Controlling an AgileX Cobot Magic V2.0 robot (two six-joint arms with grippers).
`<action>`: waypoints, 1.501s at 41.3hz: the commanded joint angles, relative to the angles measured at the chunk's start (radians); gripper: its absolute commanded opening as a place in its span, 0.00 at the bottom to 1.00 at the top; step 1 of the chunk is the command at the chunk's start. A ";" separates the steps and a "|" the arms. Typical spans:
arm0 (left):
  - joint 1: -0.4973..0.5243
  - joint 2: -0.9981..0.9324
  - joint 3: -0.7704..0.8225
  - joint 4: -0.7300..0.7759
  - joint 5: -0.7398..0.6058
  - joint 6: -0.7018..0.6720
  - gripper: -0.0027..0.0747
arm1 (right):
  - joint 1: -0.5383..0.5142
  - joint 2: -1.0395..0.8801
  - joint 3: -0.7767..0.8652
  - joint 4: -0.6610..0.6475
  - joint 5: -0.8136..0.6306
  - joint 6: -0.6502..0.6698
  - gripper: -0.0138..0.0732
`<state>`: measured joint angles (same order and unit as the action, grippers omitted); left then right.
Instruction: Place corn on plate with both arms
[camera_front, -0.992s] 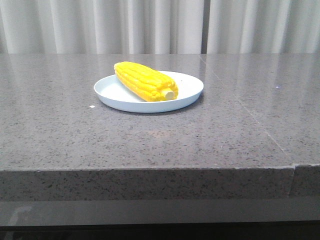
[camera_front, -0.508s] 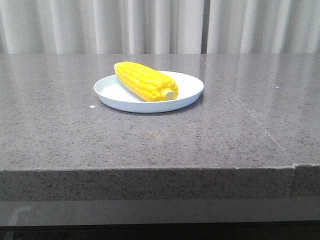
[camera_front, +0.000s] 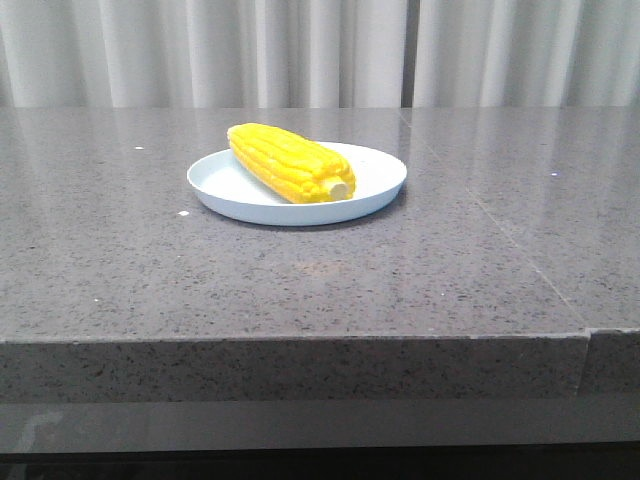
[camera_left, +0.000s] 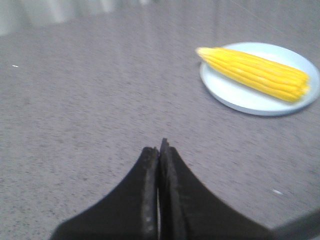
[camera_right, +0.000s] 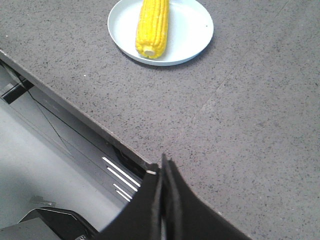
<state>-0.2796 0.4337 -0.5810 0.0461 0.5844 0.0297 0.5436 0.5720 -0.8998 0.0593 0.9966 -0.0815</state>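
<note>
The yellow corn (camera_front: 288, 163) lies on the pale blue-white plate (camera_front: 375, 180) near the middle of the grey table, stub end toward the front. It also shows in the left wrist view (camera_left: 255, 73) on the plate (camera_left: 235, 95), and in the right wrist view (camera_right: 152, 25) on the plate (camera_right: 192, 35). My left gripper (camera_left: 160, 149) is shut and empty, over bare table well away from the plate. My right gripper (camera_right: 163, 167) is shut and empty, above the table's front edge. Neither gripper shows in the front view.
The grey speckled stone table (camera_front: 150, 270) has a seam on its right side (camera_front: 500, 225). White curtains (camera_front: 300, 50) hang behind. Below the table's front edge (camera_right: 75, 110) the right wrist view shows the robot's base and floor.
</note>
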 joint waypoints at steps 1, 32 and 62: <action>0.065 -0.068 0.119 -0.004 -0.283 -0.010 0.01 | -0.003 0.003 -0.023 -0.002 -0.062 0.000 0.08; 0.271 -0.459 0.590 -0.053 -0.667 -0.010 0.01 | -0.003 0.003 -0.023 -0.002 -0.061 0.000 0.08; 0.271 -0.459 0.590 -0.053 -0.667 -0.010 0.01 | -0.003 0.003 -0.023 -0.002 -0.060 0.000 0.08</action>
<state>-0.0086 -0.0036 0.0044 0.0000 0.0000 0.0297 0.5436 0.5705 -0.8998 0.0593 0.9966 -0.0815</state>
